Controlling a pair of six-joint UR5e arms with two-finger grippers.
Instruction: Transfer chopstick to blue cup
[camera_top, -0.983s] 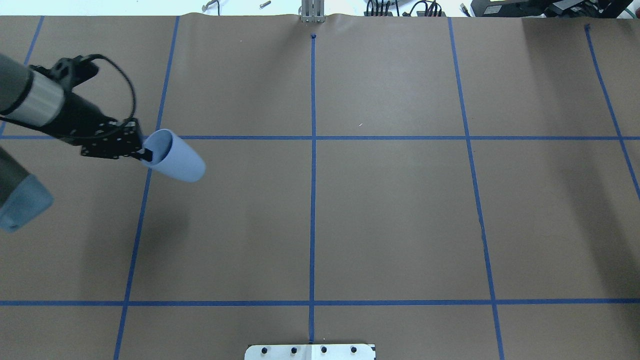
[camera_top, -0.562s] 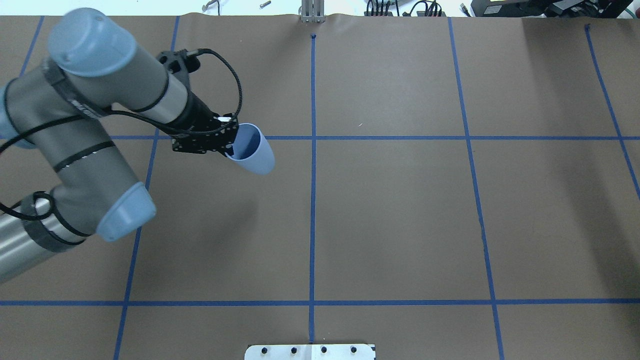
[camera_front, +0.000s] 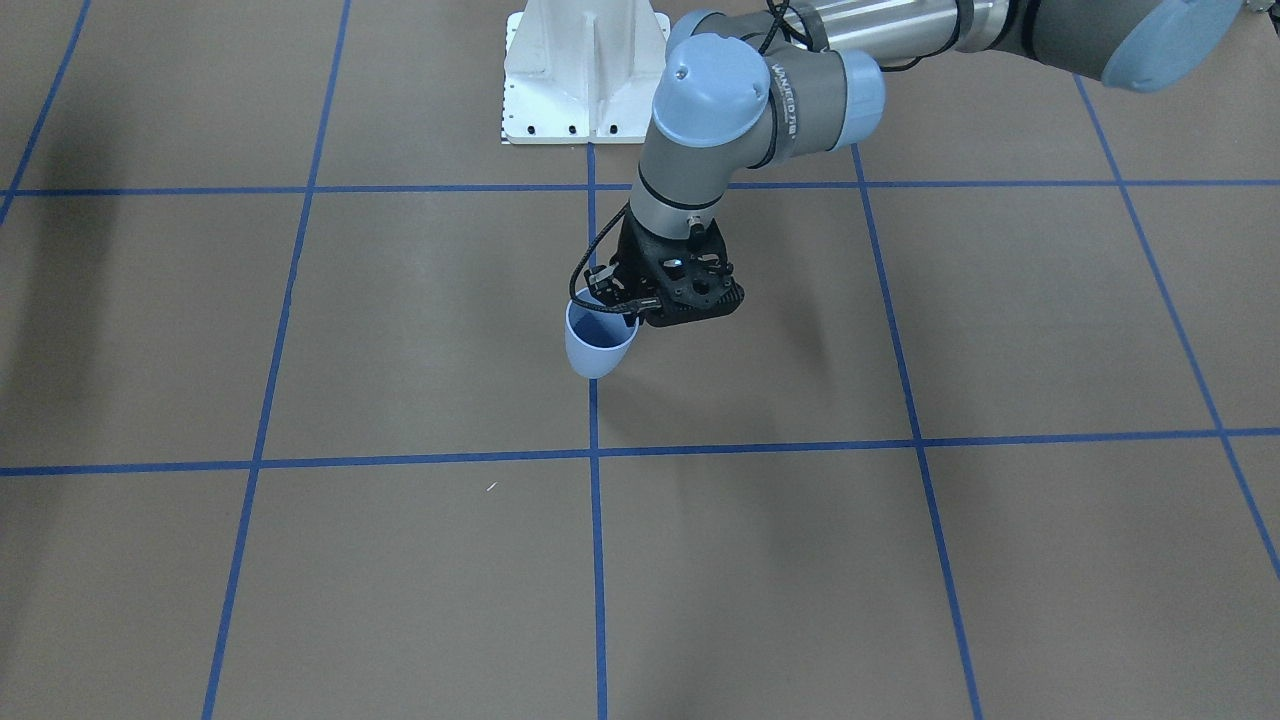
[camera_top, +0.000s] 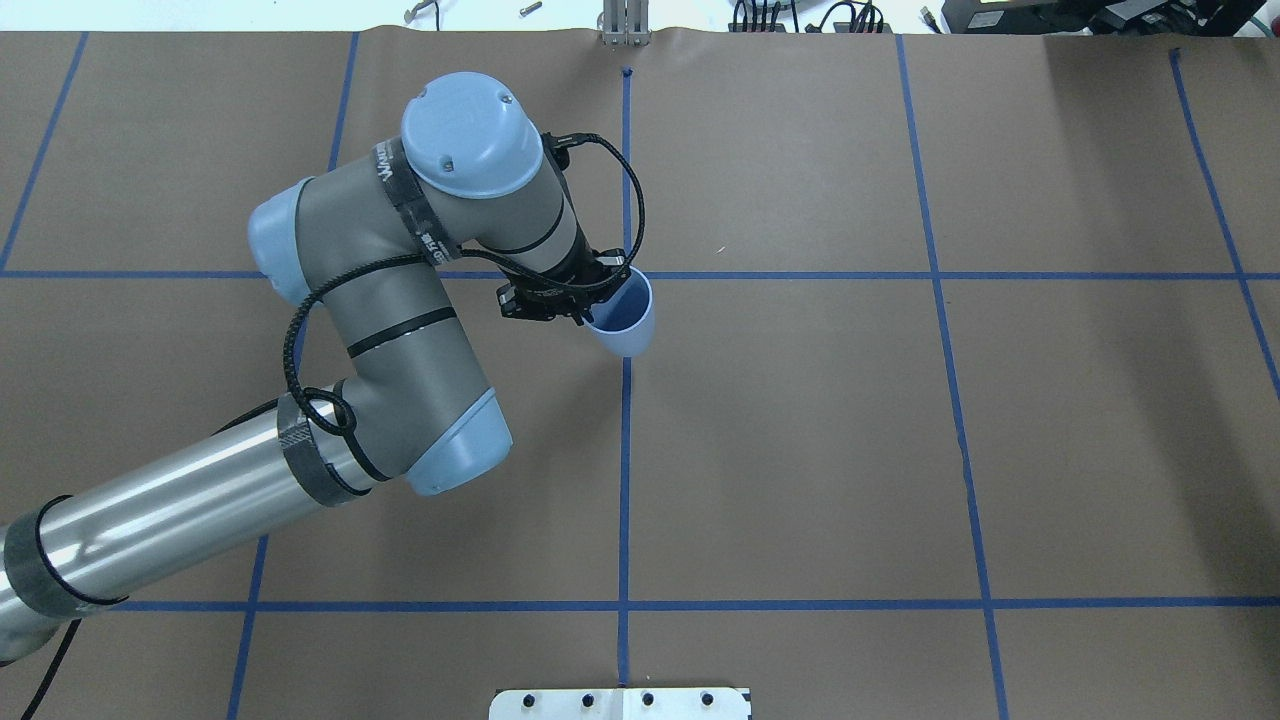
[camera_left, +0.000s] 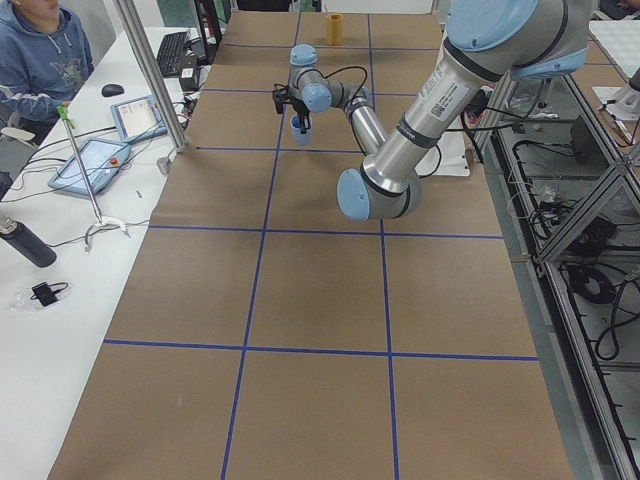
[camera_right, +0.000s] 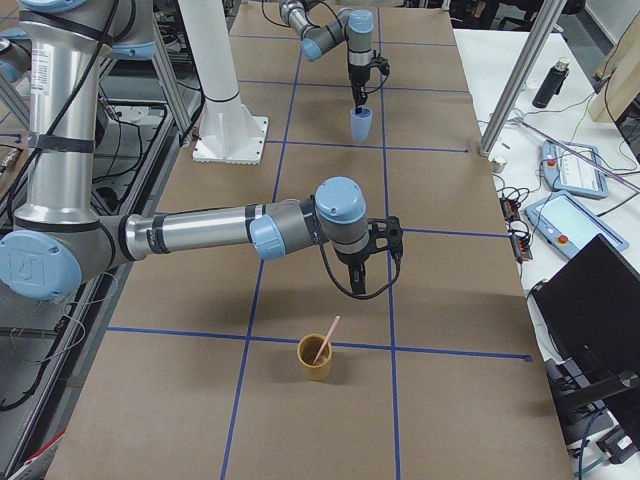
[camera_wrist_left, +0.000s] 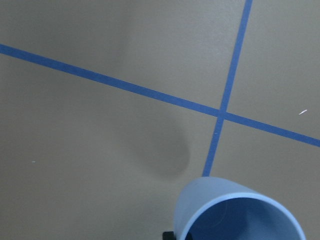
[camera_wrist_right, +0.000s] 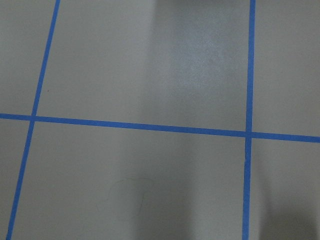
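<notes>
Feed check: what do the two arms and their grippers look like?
Both match: left arm and right arm have silver tubes, grey joints and light-blue round caps. The left gripper and right gripper are black, each with a looping black cable. A black band with white lettering wraps the left wrist.

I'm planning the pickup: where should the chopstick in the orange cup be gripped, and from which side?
Take the chopstick by its free upper end, clear of the orange cup, coming down from above. Its lower part sits inside the cup, whose wall blocks a low side approach. It leans, so close the jaws across the thin shaft.
</notes>
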